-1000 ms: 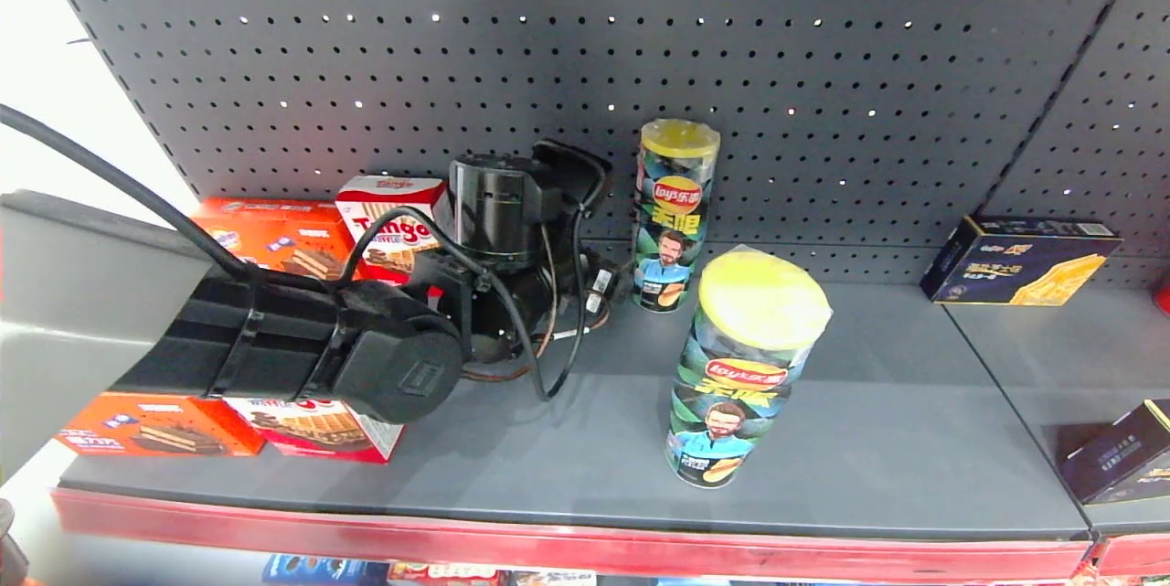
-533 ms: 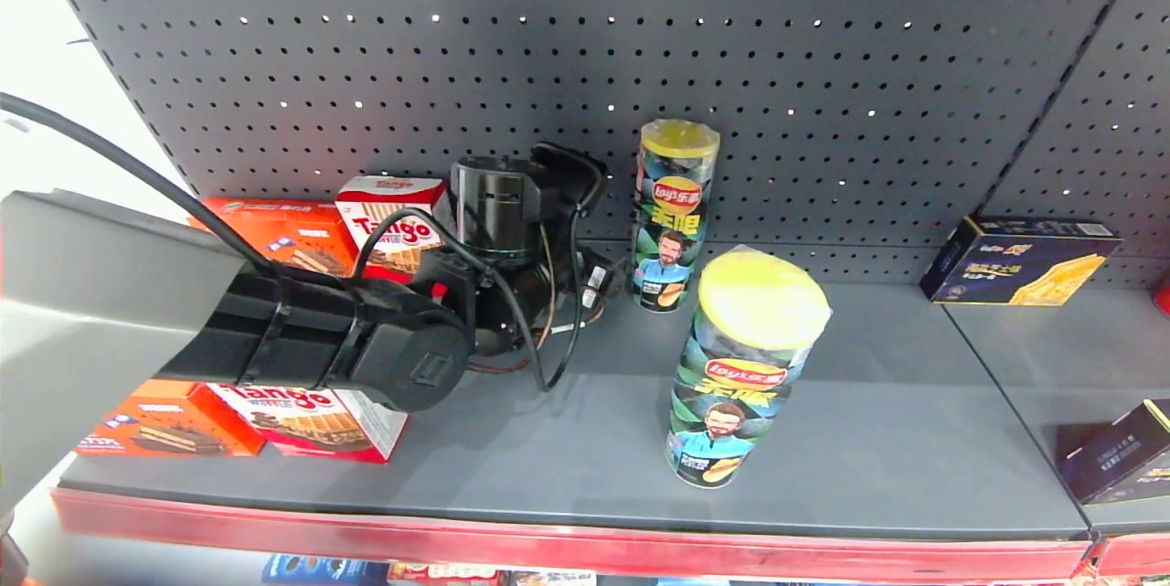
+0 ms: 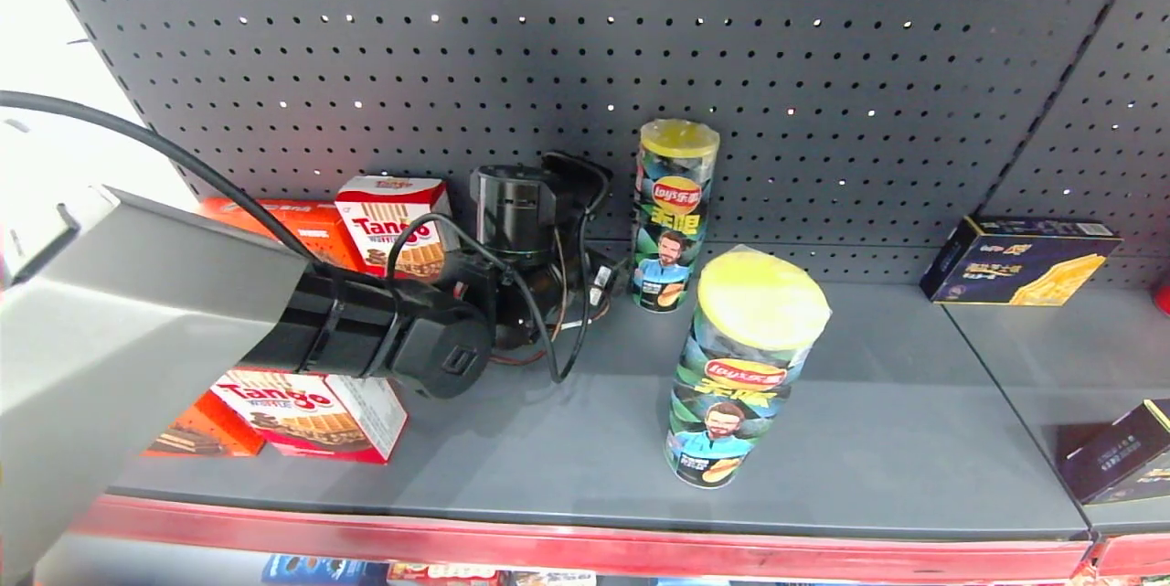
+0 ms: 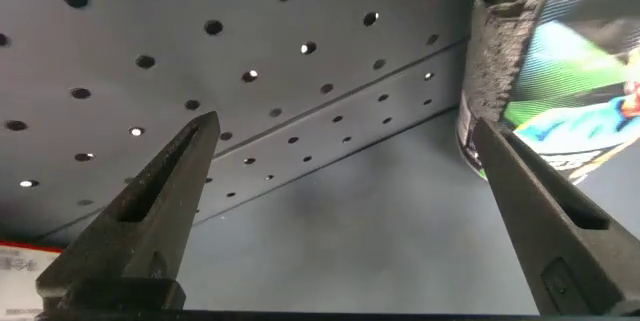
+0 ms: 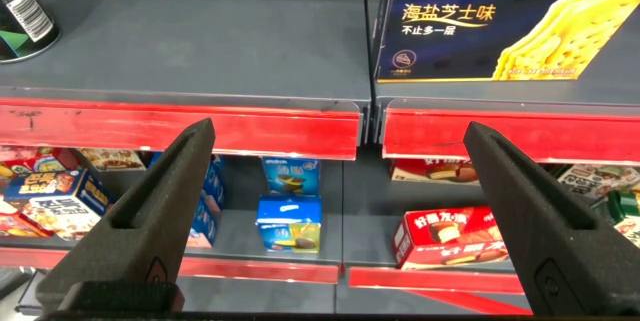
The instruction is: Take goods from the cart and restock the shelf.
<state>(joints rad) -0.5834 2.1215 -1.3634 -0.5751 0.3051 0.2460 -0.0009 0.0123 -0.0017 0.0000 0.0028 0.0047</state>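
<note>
Black-and-grey left arm point(image 3: 366, 339) shifted right and farther onto the grey metal shelf point(image 3: 594, 449), now hiding most of the near orange wafer box point(image 3: 206, 432), top of the near red-and-white wafer box point(image 3: 315, 412) uncovered.

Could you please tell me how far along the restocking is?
Done: the rear chip can and the front chip can stand upright on the shelf, wafer boxes to their left. In hand: nothing; the left gripper is open and empty beside the rear chip can, the right gripper open and empty before lower shelves. Left: bare shelf room lies right of the cans; what remains in the cart cannot be told.
</note>
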